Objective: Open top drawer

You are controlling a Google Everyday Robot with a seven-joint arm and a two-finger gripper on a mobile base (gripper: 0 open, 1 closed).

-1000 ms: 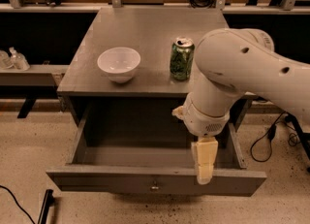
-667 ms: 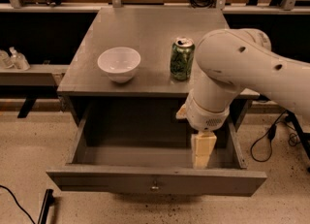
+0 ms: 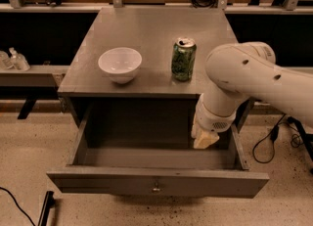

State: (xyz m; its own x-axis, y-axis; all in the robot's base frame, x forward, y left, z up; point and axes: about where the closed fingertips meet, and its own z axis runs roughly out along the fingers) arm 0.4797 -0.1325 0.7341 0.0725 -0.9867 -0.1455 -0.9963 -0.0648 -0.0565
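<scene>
Moved down and back from the front of the top drawer (image 3: 107, 182), which stands pulled well out, the gripper (image 3: 205, 141) hangs over its right rear; whether the gripper is open cannot be told. Best withdraw straight upward, clear of the drawer's right side

On the grey counter (image 3: 146, 24) sit a white bowl (image 3: 120, 64) and a green can (image 3: 183, 58), side by side. The pincer (image 3: 205, 140) hangs lower, under the counter's front edge.

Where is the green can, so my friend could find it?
Find the grey table with its top drawer pulled open. On the tabletop, the green can stands upright beside the white bowl, behind the gripper that hangs over the drawer's right end. It is the only tall green thing; the bowl is low and white.
</scene>
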